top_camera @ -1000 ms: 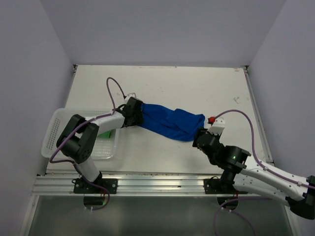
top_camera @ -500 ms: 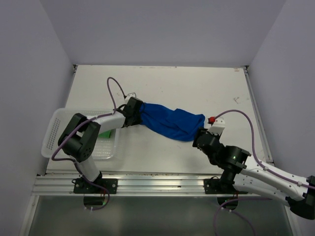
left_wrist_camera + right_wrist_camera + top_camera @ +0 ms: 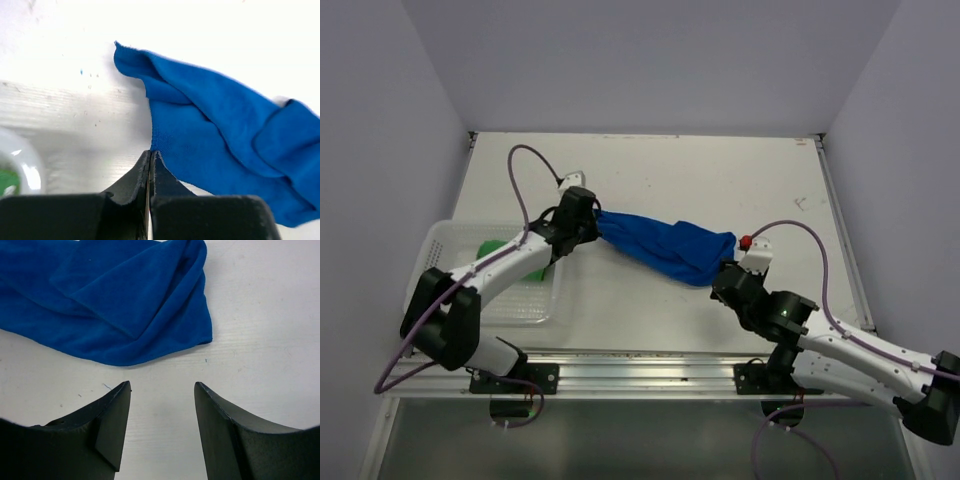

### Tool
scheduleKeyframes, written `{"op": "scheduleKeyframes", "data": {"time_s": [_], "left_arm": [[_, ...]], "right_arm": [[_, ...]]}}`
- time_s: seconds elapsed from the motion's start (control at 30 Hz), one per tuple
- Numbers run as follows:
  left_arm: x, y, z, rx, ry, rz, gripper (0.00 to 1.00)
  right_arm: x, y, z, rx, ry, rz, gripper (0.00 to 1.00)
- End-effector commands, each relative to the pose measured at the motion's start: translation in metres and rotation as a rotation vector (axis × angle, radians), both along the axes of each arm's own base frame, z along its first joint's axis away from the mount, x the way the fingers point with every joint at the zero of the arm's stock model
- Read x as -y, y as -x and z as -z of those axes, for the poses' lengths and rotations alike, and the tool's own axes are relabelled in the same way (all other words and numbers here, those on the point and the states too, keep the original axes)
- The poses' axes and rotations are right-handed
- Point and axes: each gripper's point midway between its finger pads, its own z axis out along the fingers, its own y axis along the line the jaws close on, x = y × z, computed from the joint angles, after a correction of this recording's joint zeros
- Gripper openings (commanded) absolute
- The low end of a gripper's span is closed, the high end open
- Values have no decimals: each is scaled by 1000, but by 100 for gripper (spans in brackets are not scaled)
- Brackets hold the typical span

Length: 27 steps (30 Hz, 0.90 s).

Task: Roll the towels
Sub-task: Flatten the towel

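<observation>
The blue towel (image 3: 665, 245) lies bunched across the middle of the white table, its left end drawn to a narrow point. My left gripper (image 3: 592, 218) is at that end, and in the left wrist view its jaws (image 3: 151, 152) are pressed together on the hem of the blue towel (image 3: 215, 125). My right gripper (image 3: 725, 278) stands open over bare table just short of the towel's right end (image 3: 115, 305), nothing between its fingers (image 3: 162, 387). The green towel (image 3: 510, 258) lies in the white basket (image 3: 430, 270) at the left.
The basket's rounded corner (image 3: 25, 165), with a bit of green behind it, sits just left of the left gripper. White walls close in the table on three sides. A metal rail (image 3: 620, 375) runs along the near edge. Purple cables loop above both wrists.
The left gripper has shut on the blue towel's left edge and risen as its arm stretched out, pulling that end to a point. The right arm has barely moved.
</observation>
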Motion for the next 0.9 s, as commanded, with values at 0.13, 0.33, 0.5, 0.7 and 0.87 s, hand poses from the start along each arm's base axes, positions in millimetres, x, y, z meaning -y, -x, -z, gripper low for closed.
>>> {"op": "scheduleKeyframes", "data": {"time_s": [0.13,0.33,0.5,0.7,0.87], "left_arm": [[-22,20,-59,134,32,-24,0],[-21,34,-87,212,106,9,0],[-22,37,-119,295,135,30,0],[-24,42,-129,310,129,51,0],[-24,48,-129,313,135,65,0]], "right_arm": [[-5,-9,9,-114,-146,70,56],[-12,-11,33,-251,-331,103,52],[-17,-11,66,-347,-426,124,48],[-27,-24,75,-332,-482,111,48],[-30,-39,69,-288,-488,102,49]]}}
